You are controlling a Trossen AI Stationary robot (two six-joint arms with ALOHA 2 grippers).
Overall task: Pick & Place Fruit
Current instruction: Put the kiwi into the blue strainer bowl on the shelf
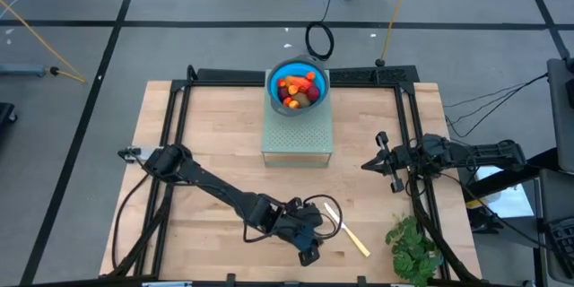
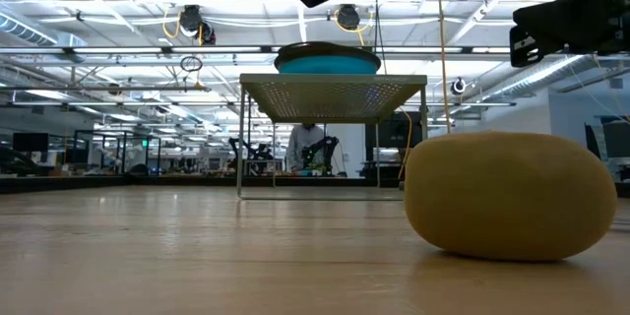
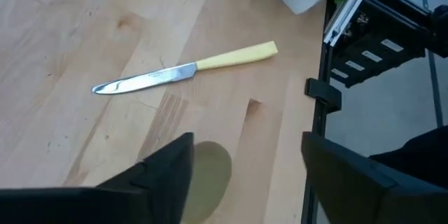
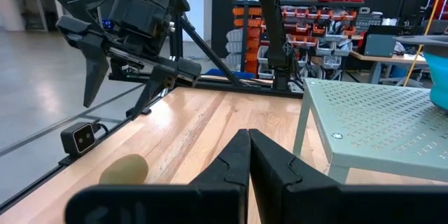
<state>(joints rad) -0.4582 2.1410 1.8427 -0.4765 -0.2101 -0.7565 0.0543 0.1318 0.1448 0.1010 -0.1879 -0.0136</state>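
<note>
A brown-green kiwi-like oval [image 2: 512,195] lies on its side on the bare wood near the table's near edge; it also shows in the left wrist view [image 3: 211,176] and the right wrist view [image 4: 124,169]. My left gripper [image 3: 248,155] hangs open above it, tilted downward, its fingers clear of the fruit. A blue bowl [image 1: 272,94] holding several red, orange and brown fruit pieces [image 1: 298,90] stands on a pale mesh stand [image 1: 298,134] at the far centre. My right gripper [image 4: 248,147] waits shut at the table's right side [image 1: 381,163].
A cream-handled knife [image 3: 183,74] lies on the wood just right of my left gripper [image 1: 348,230]. A green leafy bunch [image 1: 413,247] sits at the near right corner. A black frame rail [image 1: 414,143] runs along the table's right side.
</note>
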